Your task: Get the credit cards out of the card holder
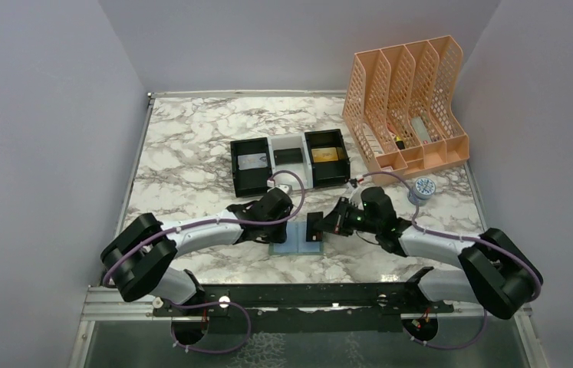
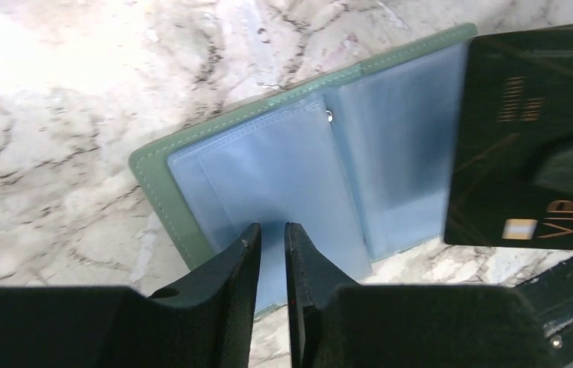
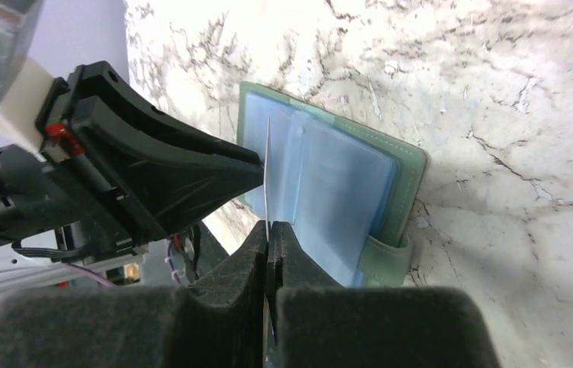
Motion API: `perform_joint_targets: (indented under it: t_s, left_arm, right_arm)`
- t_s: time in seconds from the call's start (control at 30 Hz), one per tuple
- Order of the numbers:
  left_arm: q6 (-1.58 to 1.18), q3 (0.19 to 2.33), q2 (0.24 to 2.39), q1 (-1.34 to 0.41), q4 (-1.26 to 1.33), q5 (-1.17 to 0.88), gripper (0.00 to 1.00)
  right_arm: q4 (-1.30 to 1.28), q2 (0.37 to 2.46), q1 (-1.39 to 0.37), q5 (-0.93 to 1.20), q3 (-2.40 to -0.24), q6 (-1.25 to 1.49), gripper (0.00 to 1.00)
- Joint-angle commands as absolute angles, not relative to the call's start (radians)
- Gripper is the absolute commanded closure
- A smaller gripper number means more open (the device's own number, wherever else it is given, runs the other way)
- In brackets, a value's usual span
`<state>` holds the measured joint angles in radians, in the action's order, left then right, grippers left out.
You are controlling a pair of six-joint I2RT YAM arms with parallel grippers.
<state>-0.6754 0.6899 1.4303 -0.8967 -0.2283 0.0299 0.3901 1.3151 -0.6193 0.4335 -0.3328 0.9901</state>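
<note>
The card holder [image 1: 289,244] lies open on the marble table, sage green outside with pale blue pockets [image 2: 283,169] inside. My left gripper [image 2: 272,234] rests its tips on the near blue pocket, with a narrow gap between the fingers and nothing in it. My right gripper [image 3: 268,230] is shut on a dark credit card [image 2: 528,138] marked VIP. That card stands on edge over the holder's right half and shows edge-on [image 3: 267,165] in the right wrist view. From above, the card [image 1: 314,228] sits just left of the right gripper [image 1: 324,226]. The closing tab [image 3: 386,257] sticks out at the holder's side.
A black-and-white three-compartment tray [image 1: 289,144] stands behind the grippers, with flat items in its left and right bins. A peach file organiser [image 1: 409,100] fills the back right. A small round roll [image 1: 423,187] lies near the right arm.
</note>
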Motion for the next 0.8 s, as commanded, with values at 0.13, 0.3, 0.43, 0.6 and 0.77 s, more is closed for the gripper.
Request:
perform_joint_targets:
  t_s: [0.13,0.3,0.43,0.6,0.77]
  left_arm:
    - [-0.685,0.682,1.326,-0.897,-0.272,0.142,0.66]
    - [-0.672,0.693,1.265,-0.897,-0.278,0.150,0.58]
    - [-0.647,0.723,1.212,-0.897,-0.334,0.209,0.45]
    - [-0.583,0.776,1.164,-0.884,-0.426,0.303,0.21]
    - [-0.524,0.836,1.141,-0.835,-0.504,0.352,0.10]
  right_arm:
    - [0.220,1.153,-0.614,0.362,-0.324,0.861,0.99]
    - [0.205,1.184,-0.614,0.415,-0.358,0.824,0.99]
    - [0.231,1.177,-0.614,0.451,-0.373,0.777,0.99]
    - [0.259,1.127,-0.614,0.463,-0.377,0.679,0.99]
    - [0.271,1.053,-0.615,0.461,-0.363,0.595,0.99]
